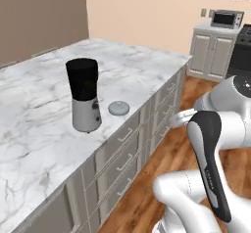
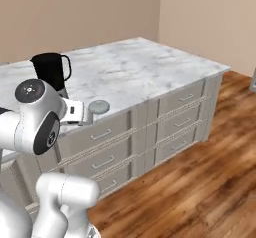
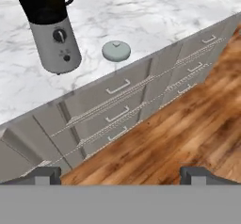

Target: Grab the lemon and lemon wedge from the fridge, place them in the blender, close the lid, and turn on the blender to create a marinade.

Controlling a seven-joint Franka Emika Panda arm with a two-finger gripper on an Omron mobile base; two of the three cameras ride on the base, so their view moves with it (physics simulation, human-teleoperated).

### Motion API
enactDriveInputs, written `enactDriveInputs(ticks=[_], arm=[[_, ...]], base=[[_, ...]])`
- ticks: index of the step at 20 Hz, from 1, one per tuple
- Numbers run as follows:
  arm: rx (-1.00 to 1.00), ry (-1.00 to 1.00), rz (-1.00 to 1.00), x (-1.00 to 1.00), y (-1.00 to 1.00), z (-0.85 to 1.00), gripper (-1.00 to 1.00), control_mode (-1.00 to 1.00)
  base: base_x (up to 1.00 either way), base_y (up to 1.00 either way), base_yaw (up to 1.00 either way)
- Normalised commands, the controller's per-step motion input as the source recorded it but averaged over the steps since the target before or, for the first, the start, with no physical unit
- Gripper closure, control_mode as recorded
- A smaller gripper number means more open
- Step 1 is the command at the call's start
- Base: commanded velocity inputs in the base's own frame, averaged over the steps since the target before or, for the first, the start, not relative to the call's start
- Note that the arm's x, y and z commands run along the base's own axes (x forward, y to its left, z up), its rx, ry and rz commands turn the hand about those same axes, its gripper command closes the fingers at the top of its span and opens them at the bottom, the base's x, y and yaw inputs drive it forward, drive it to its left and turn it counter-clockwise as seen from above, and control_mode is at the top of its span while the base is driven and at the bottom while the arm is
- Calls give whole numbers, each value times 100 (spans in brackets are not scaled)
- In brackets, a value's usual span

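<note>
While the gripper (image 3: 120, 175) hangs wide open and empty, lid (image 3: 116, 50) lies upper-centre, apparently just beside blender (image 3: 51, 28) on counter (image 3: 155, 16).

Marble island (image 1: 142, 70), wood floor (image 2: 200, 182).

We note a white marble table (image 1: 142, 70) over grey drawers. On it the blender (image 1: 84, 101) stands upright near the front edge; the lid (image 1: 118, 108) lies just beside it, apart from the jug.

Glossy white rounded arm (image 1: 215, 129) segments with black joint covers.
</note>
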Motion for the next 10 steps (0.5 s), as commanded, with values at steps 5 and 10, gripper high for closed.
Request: enactDriveInputs(ticks=[5, 10], arm=[[0, 0, 0, 0, 0, 0, -100, 100], [0, 0, 0, 0, 0, 0, -100, 100]], base=[[-48, 39, -62], [-63, 21, -67]])
